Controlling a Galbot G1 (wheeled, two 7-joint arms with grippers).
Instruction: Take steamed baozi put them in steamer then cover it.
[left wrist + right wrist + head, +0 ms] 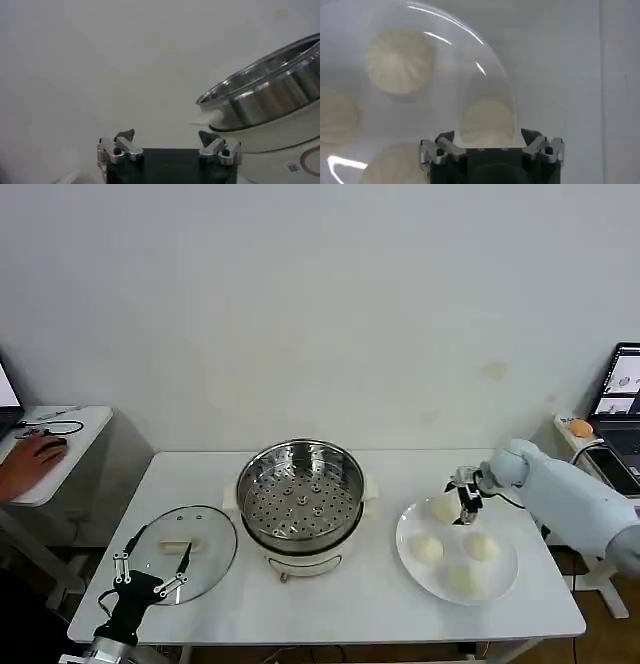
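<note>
The steamer (300, 494) stands mid-table, its perforated steel basket empty; its rim also shows in the left wrist view (265, 95). The cover (185, 542), a glass lid with a cream handle, lies flat to the steamer's left. Several steamed baozi rest on a white plate (500, 579) at the right. My right gripper (466, 510) hovers open over the plate's back edge, above the rear baozi (441, 509). In the right wrist view that baozi (487, 120) lies between the spread fingers of the right gripper (487, 137), apart from them. My left gripper (150, 579) (170, 140) waits open by the lid's front edge.
A small white side table (60, 449) stands beyond the table's left end. A laptop (620, 399) and another device sit on a stand at the far right. Bare tabletop (370, 594) lies in front of the steamer.
</note>
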